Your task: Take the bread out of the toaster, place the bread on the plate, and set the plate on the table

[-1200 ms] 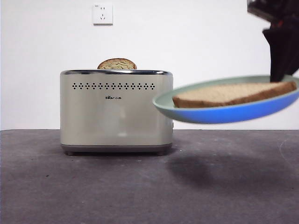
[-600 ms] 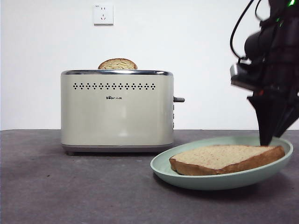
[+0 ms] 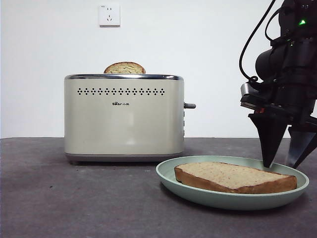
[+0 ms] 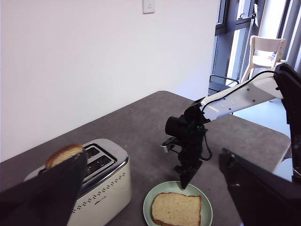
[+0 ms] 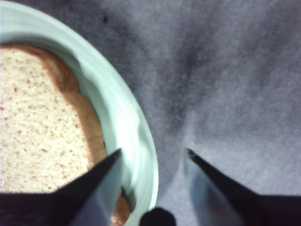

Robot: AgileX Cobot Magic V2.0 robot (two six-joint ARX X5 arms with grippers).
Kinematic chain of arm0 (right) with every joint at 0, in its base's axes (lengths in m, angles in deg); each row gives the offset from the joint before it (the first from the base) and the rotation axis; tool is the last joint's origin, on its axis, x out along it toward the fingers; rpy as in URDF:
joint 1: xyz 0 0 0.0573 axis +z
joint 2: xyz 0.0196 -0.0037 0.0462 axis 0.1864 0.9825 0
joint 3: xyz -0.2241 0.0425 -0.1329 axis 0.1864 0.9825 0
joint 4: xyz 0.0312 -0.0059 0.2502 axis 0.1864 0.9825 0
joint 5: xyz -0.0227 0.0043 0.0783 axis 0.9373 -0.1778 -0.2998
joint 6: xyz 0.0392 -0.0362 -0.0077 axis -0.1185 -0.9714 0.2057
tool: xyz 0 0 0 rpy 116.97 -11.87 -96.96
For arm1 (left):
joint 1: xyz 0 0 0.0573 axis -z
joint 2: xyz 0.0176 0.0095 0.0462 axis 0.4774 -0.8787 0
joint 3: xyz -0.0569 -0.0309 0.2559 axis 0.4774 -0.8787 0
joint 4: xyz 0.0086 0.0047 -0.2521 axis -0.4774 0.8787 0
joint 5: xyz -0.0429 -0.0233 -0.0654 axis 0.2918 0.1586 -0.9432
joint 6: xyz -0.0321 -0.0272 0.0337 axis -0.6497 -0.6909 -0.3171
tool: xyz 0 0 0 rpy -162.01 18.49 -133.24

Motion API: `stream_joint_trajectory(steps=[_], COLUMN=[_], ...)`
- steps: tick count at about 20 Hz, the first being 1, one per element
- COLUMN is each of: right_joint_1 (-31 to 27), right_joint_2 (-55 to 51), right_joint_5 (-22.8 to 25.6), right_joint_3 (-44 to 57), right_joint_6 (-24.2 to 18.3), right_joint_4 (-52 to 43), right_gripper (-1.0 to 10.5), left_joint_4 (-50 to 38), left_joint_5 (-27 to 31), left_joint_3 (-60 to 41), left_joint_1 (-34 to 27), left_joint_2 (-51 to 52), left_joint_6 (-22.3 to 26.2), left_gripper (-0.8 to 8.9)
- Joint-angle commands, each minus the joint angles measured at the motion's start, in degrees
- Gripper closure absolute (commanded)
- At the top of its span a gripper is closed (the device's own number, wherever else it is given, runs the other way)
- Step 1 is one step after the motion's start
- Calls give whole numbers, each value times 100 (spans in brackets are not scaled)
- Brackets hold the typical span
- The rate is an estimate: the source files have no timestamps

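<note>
The mint-green plate point(image 3: 198, 191) lies flat on the dark table point(image 3: 74, 198), right of the cream toaster point(image 3: 124, 119). The bread point(image 3: 233, 177) lies flat on the plate. My right gripper point(image 3: 280, 165) is open, with one jaw inside the plate's far right rim and the other outside it. The right wrist view shows these jaws point(image 5: 153, 152) apart over the rim point(image 5: 120, 117) beside the bread point(image 5: 37, 127). My left gripper point(image 4: 153, 157) is open and empty, high above the toaster point(image 4: 99, 188) and the plate point(image 4: 150, 207).
A second slice point(image 3: 124, 68) pokes its domed top out of the toaster's slot. The toaster's grey knob point(image 3: 189, 105) faces the plate. A wall socket point(image 3: 109, 15) is on the white wall behind. A white chair point(image 4: 265, 52) stands beyond the table.
The plate with the bread came down from mid-air, tilted, to lie flat on the table. My right gripper let go of the rim and its jaws now stand apart.
</note>
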Motion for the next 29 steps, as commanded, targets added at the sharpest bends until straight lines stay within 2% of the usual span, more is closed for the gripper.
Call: stream_joint_trajectory(steps=[1, 5, 8, 10, 13, 15, 18, 19, 21, 25, 29], right_joint_1=[-17, -17, 9, 72, 153, 177, 216, 216, 223, 227, 227], right_joint_2=[-304, -1550, -2712, -3414, -4293, -4750, -5276, -5405, -5635, -5949, -6413], right_joint_5=[13, 0, -31, -101, -581, -625, -629, -629, -629, -623, -616], right_joint_3=[4, 2, 2, 2, 4, 4, 4, 4, 4, 44, 636], right_joint_6=[83, 201, 350, 415, 417, 411, 319, 275, 129, 57, 59], right_joint_4=[-9, -131, -188, -175, -175, -168, -72, -17, 9, -76, -612], right_gripper=[685, 686, 686, 688, 690, 690, 700, 737, 937, 959, 959], left_joint_4=[-17, 50, 52, -409, -1639, -2376, -3056, -3069, -2988, -2924, -3027], left_joint_5=[264, 555, 1119, 1475, 2094, 2544, 2721, 2771, 2870, 2826, 2835], left_joint_3=[-46, -492, -1180, -1862, -3123, -3943, -4903, -5101, -5368, -5521, -5602], left_joint_1=[13, 13, 13, 13, 13, 13, 13, 13, 13, 13, 13], left_joint_2=[11, 13, 74, 258, 881, 1471, 2367, 2594, 2927, 3117, 3117], left_joint_6=[52, 188, 201, 155, -26, -267, -422, -498, -715, -822, -855], left_gripper=[342, 343, 343, 346, 349, 403, 534, 610, 842, 822, 822])
